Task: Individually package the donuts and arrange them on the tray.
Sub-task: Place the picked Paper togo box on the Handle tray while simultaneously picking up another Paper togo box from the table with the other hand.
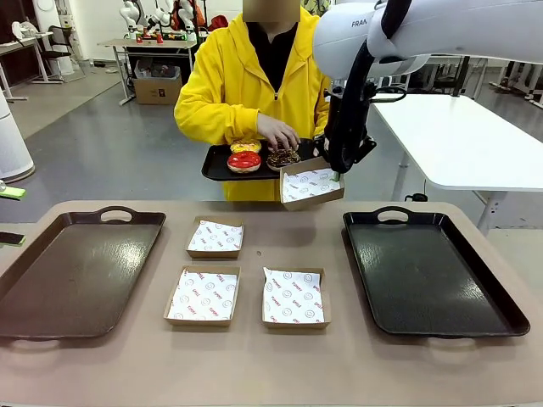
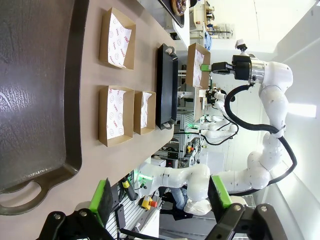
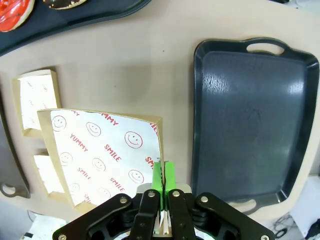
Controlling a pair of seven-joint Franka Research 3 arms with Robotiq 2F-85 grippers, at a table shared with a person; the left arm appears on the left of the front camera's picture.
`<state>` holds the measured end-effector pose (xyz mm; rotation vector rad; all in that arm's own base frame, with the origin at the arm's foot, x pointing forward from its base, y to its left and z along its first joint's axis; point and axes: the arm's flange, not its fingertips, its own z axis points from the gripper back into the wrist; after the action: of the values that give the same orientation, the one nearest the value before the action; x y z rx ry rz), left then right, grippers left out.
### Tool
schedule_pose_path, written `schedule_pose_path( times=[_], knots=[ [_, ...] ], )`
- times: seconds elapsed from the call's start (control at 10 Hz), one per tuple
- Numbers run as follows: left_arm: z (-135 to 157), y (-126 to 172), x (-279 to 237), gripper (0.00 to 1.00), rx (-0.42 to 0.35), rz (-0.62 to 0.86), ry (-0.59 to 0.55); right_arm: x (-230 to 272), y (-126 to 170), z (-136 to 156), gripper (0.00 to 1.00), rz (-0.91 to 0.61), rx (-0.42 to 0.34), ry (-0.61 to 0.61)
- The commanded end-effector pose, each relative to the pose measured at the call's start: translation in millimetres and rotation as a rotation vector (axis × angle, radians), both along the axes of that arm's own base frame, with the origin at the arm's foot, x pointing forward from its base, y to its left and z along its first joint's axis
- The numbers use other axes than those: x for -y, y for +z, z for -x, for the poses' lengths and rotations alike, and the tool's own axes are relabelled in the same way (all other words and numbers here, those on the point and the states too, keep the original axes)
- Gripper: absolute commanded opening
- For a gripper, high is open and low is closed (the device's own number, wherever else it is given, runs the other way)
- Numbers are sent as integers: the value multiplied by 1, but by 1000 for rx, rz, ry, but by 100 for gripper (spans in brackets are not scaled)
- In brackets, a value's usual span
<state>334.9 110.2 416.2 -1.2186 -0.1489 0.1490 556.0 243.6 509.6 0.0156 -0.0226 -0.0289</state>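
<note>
Pinched tight by the right gripper (image 3: 163, 172): one wall of a paper-lined cardboard box (image 1: 311, 184), held tilted above the far middle of the table (image 1: 254, 373). Just left of it, on a person's (image 1: 216, 85) small black tray (image 1: 216, 171): red donut (image 1: 244, 161), yellow donut (image 1: 246, 146), sprinkled donut (image 1: 282, 158). Spread wide at near left by the brown tray (image 2: 40, 100): left gripper (image 2: 160, 192), holding nothing.

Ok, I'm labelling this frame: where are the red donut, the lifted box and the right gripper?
red donut (image 1: 238, 159): front view, on its glossy glaze.
lifted box (image 1: 310, 183): front view, on its printed paper liner.
right gripper (image 3: 163, 166): right wrist view, between its green pads, shut on the box rim.
</note>
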Motion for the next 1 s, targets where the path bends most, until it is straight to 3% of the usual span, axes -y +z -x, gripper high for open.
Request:
schedule_pose_path(
  times=[0.0,0.9],
  knots=[
    [1,0,0,100,10,5,5,2,0,0,0,-4,-1,-8],
    [1,0,0,100,10,5,5,2,0,0,0,-4,-1,-8]
  ],
)
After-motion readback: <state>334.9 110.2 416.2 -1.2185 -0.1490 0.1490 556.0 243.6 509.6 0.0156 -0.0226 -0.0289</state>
